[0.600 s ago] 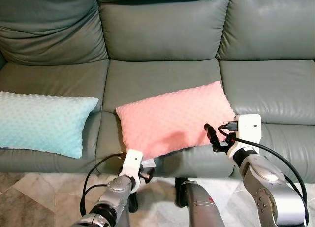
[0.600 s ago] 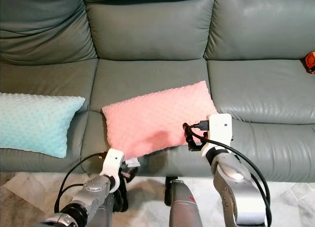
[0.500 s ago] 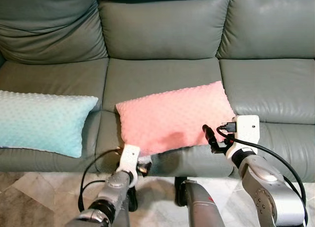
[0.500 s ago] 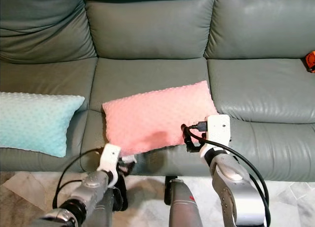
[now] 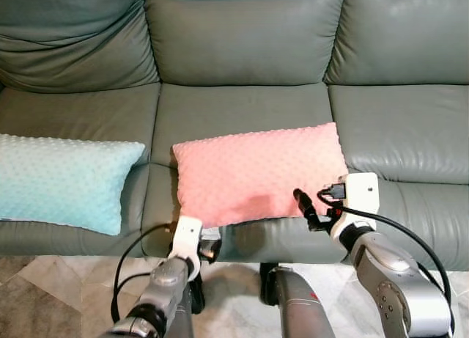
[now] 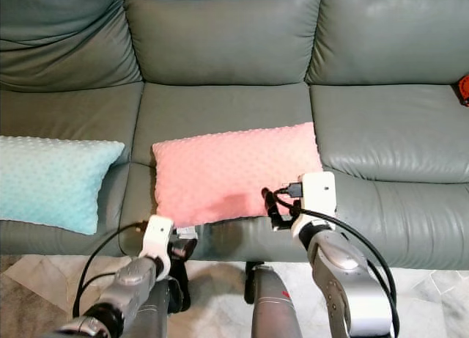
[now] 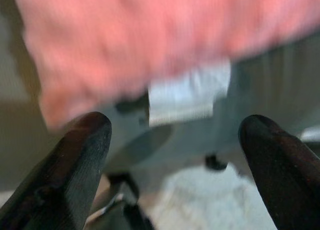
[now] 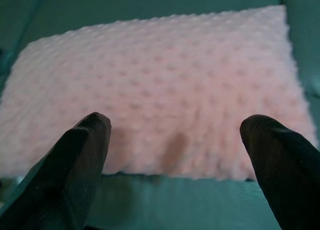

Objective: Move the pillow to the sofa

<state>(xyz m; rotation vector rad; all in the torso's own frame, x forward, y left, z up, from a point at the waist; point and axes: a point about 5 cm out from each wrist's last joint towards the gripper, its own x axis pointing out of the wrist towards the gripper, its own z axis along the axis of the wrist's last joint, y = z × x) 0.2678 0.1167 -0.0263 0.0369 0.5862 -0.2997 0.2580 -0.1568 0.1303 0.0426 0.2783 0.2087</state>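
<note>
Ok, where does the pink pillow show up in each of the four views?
Left eye view: pink pillow lies on the front of the sofa's middle seat, at picture centre.
Right eye view: same spot, slightly left of centre.
Left wrist view: blurred across the top, white tag hanging below.
Right wrist view: spans the middle, beyond the open fingers.
Shared landmark: the pillow's front edge resting on the seat.

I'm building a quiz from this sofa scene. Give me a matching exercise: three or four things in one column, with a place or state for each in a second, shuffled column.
Things:
1. pink dimpled pillow
2. light blue dimpled pillow
3. left gripper
4. right gripper

Places or states:
A. open, at the pink pillow's front right edge
B. on the left seat
C. on the middle seat of the grey-green leather sofa
D. open, below the pink pillow's front left corner

Pairs: 1-C, 2-B, 3-D, 4-A
</note>
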